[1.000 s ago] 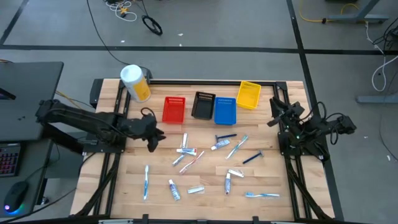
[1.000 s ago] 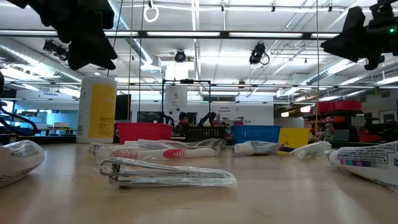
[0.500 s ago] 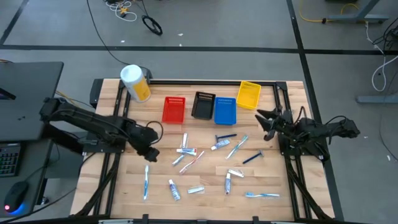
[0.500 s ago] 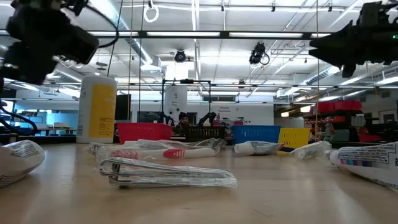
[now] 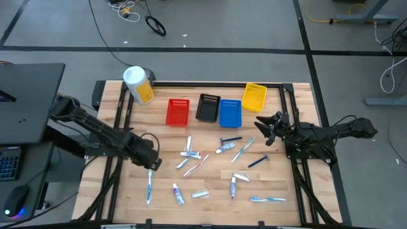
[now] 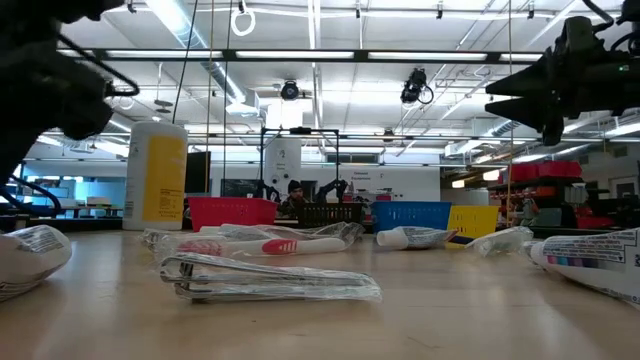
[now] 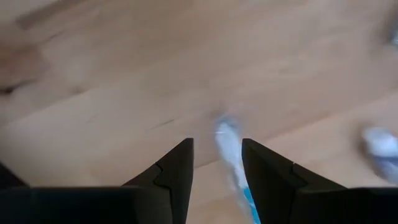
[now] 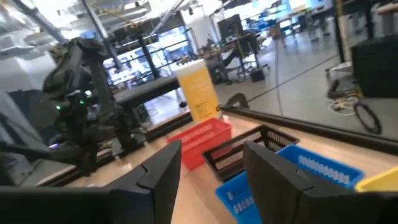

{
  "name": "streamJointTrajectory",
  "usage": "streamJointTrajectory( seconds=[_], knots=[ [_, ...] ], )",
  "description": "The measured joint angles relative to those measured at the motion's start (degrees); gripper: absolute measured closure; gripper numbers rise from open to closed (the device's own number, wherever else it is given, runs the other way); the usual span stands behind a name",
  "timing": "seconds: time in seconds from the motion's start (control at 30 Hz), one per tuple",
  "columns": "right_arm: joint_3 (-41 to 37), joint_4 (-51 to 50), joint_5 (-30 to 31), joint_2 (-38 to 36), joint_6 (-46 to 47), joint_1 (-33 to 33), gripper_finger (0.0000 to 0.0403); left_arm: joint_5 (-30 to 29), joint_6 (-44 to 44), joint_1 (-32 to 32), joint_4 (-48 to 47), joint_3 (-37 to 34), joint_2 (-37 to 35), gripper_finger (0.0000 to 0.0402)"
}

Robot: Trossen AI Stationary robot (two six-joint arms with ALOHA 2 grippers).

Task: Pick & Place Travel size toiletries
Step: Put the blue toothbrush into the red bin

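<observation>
The left pincer point(image 5: 152, 164) is hovering spread above a slim blue-and-white toothbrush point(image 5: 149, 186) on the wooden table point(image 5: 210, 197); the right pincer point(image 5: 262, 129), spread too, is hanging near a blue plastic bin point(image 5: 230, 113).

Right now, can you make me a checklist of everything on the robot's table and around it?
Surface: wooden table, mostly bare at its edges.
Job's things: toothbrushes, tubes and razors scattered mid-table; a blue toothbrush lies under the left gripper.
Clutter: red bin, black bin, blue bin, yellow bin, yellow canister.
Grippers: left gripper open, above that toothbrush; right gripper open, raised near the blue bin.
Cables: black cable on the floor behind the table.
Surroundings: grey floor, workshop room, a seated person far off.
</observation>
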Motion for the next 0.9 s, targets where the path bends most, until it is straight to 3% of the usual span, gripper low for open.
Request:
streamJointTrajectory(
  seconds=[0.27,0.4,0.53,0.67,0.9],
  knots=[
    [0.0,2.38,-1.22,3.91,0.75,0.04,0.022,0.13,-6.76,-6.88,7.26,0.24,7.98,0.0258],
    [0.0,3.75,-1.24,5.19,0.74,0.04,0.022,0.61,-10.19,-8.24,6.74,0.46,7.99,0.0258],
    [0.0,4.53,-1.22,6.04,0.62,0.04,0.022,-2.74,-11.44,-9.55,7.48,2.71,7.12,0.0258],
    [0.0,4.74,-0.91,6.14,-0.56,0.04,0.022,-7.25,-11.94,-11.18,7.69,5.14,7.32,0.0258],
    [0.0,5.3,-0.76,6.24,-2.17,0.04,0.022,-9.28,-5.94,-13.39,15.34,5.51,12.05,0.0258]
  ],
)
